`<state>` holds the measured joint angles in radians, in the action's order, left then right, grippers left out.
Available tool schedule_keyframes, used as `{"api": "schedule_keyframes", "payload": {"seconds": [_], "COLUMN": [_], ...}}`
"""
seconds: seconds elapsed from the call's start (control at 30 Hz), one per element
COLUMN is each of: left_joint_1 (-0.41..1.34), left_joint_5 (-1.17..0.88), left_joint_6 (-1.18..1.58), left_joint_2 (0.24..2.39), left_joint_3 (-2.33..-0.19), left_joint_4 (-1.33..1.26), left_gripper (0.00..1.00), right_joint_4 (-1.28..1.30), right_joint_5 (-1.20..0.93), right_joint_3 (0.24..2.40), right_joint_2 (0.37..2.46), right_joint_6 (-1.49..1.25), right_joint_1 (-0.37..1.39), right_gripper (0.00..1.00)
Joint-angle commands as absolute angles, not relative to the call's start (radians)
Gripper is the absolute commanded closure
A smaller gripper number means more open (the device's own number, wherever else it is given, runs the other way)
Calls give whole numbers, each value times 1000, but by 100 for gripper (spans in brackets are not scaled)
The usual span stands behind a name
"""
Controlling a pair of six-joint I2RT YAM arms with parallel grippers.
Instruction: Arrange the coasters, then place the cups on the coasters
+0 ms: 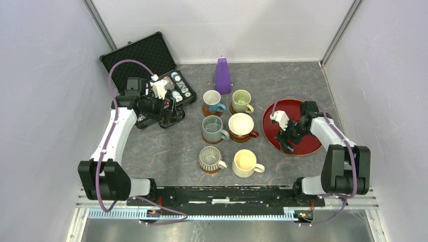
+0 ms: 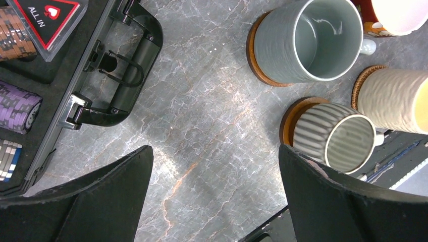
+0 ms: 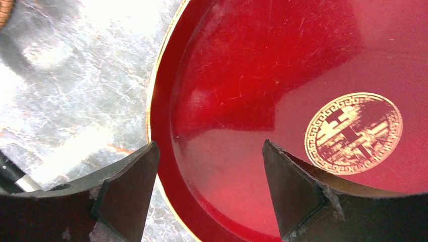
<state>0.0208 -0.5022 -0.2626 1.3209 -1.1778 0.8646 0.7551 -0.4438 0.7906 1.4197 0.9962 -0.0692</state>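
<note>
Six cups stand in two columns mid-table, each on a brown coaster: blue (image 1: 212, 100), pale green (image 1: 241, 100), grey-teal (image 1: 212, 128), red with white inside (image 1: 241, 124), grey ribbed (image 1: 210, 158) and cream yellow (image 1: 245, 163). The left wrist view shows the grey-teal cup (image 2: 313, 40), the ribbed cup (image 2: 338, 138) on its coaster (image 2: 287, 121), and the cream cup (image 2: 393, 98). My left gripper (image 1: 169, 115) (image 2: 214, 166) hangs open over bare table by the case. My right gripper (image 1: 285, 142) (image 3: 209, 151) is open and empty, straddling the red tray's near-left rim.
A large red round tray (image 1: 298, 112) (image 3: 166, 151) with a gold emblem lies right of the cups. An open black case (image 1: 141, 60) of poker chips (image 2: 17, 108) sits at the back left. A purple cone (image 1: 222, 75) stands behind the cups. White walls enclose the table.
</note>
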Motion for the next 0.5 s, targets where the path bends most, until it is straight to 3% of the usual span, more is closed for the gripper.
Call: {"api": "schedule_keyframes", "payload": {"seconds": [0.0,0.13,0.47], "left_joint_1": [17,6,-76], "left_joint_5": [-511,-473,-371], "left_joint_6": [-264,-246,-155], "left_joint_2": [1334,1341,1340], "left_joint_3": [-1216,-1238,-1255], "left_joint_4": [903,890,731], "left_gripper": [0,0,0], "right_joint_4": [852,826,423], "right_joint_5": [-508,-570,-640], "right_joint_3": [873,967,982], "right_joint_2": [1325,1292,1236], "right_joint_6": [969,895,509], "right_joint_1": [-81,-120,-261], "right_gripper": [16,3,2]}}
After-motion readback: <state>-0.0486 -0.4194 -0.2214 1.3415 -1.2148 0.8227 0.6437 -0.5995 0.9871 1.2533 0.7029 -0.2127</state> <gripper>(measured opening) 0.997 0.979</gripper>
